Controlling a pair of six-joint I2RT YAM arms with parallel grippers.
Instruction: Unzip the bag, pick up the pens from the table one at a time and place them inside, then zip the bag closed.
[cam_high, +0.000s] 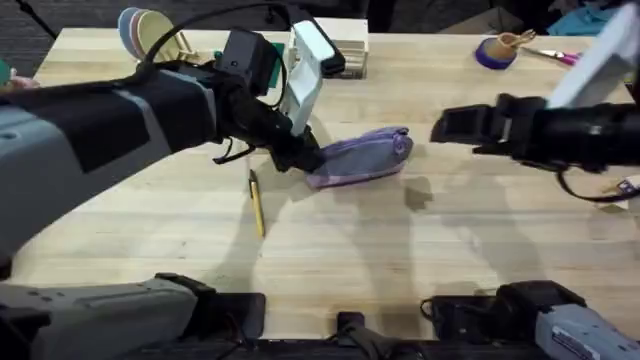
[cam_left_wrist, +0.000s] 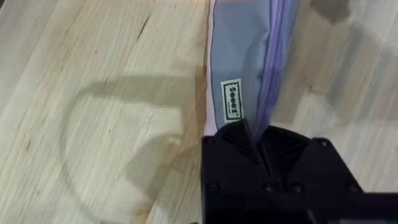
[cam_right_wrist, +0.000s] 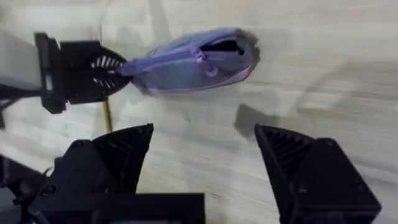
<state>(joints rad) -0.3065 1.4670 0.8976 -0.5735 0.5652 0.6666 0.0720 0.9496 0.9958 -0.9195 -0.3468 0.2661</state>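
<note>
Fingers of the left gripper (cam_left_wrist: 261, 146) pinch the bag's (cam_high: 362, 156) end mid-frame on the bench (cam_high: 400, 260), so the right gripper's (cam_right_wrist: 202, 146) spread fingers should grab the zip pull (cam_right_wrist: 208, 67) and tug gently.

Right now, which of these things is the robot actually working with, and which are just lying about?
Working with: the bag, pinched at one end by the left end effector.

Lying about: the pen on the table, pastel plates, purple tape roll.
</note>
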